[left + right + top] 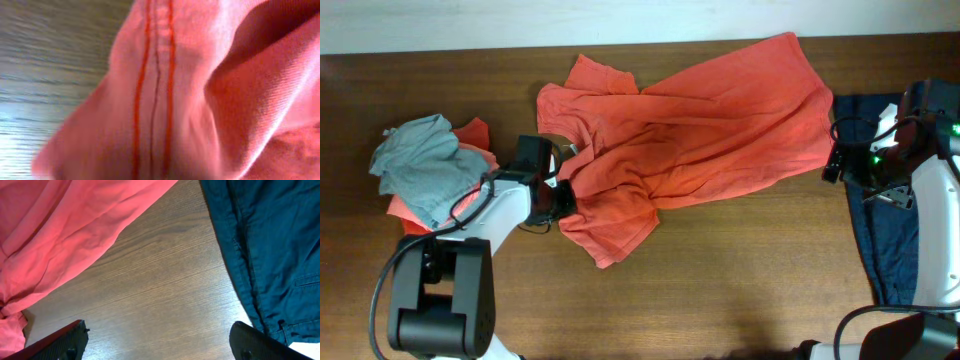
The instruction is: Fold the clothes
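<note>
L gripper [558,197]: fingers buried in orange tee [690,130], state can't tell.
R gripper [160,341]: 3 o'clock, fingers wide, empty.

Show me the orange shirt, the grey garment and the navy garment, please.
orange shirt [710,130], overhead view, on the middle of its body.
grey garment [420,160], overhead view, on its crumpled middle.
navy garment [280,245], right wrist view, on its flat cloth.
</note>
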Robot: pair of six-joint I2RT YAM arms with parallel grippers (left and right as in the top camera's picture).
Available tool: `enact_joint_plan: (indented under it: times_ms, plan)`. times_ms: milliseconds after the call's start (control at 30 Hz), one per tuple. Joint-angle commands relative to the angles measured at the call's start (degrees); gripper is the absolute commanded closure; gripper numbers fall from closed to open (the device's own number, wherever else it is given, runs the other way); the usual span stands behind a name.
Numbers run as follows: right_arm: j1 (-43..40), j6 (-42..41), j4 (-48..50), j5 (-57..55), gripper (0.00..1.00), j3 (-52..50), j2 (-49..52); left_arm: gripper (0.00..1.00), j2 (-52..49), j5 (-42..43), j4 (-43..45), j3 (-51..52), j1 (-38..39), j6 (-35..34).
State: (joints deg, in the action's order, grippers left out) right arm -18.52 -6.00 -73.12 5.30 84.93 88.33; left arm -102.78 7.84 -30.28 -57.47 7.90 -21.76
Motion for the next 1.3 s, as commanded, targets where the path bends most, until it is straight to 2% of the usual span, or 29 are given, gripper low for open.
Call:
enact_joint_plan:
  times_ms: [0,100,200,367,433,500,767,1067,1267]
  plan:
    - [-0.2,-0.26,0.02,0.28,0.05,-0.39,0.17,1.0,-0.7,5.4,-0.2,0.94,-0.2,0.46]
    - [-0.2,-0.28,0.02,0.28,0.07,-0.39,0.17,1.0,0.39,5.51,-3.74,0.63,-0.94,0.94]
    - [-0.2,-0.28,0.04,0.31,0.09,-0.39,0.17,1.0,5.16,5.46,-10.45,0.63,-4.09,4.9]
    - [-0.2,-0.28,0.07,0.31,0.09,-0.39,0.17,1.0,15.56,5.81,-16.5,0.63,-16.92,6.25]
    - [-0.17,-0.28,0.09,0.39,0.09,-0.39,0.2,1.0,19.47,11.76,-16.44,0.63,-23.56,8.13]
    - [-0.11,-0.28,0.04,1.07,0.09,-0.44,0.24,1.0,20.59,12.5,-16.55,0.63,-25.49,8.66]
    - [5.18,1.22,6.75,2.25,0.09,-8.68,0.33,1.0,20.63,11.91,-15.85,0.66,-25.97,8.63]
    - [10.82,1.16,29.88,3.34,0.12,-25.05,4.74,1.0,20.63,11.93,-15.89,0.66,-25.97,8.63]
    - [10.82,1.01,37.33,3.43,0.12,-26.82,12.63,1.0,20.63,11.91,-15.87,0.66,-25.97,8.61]
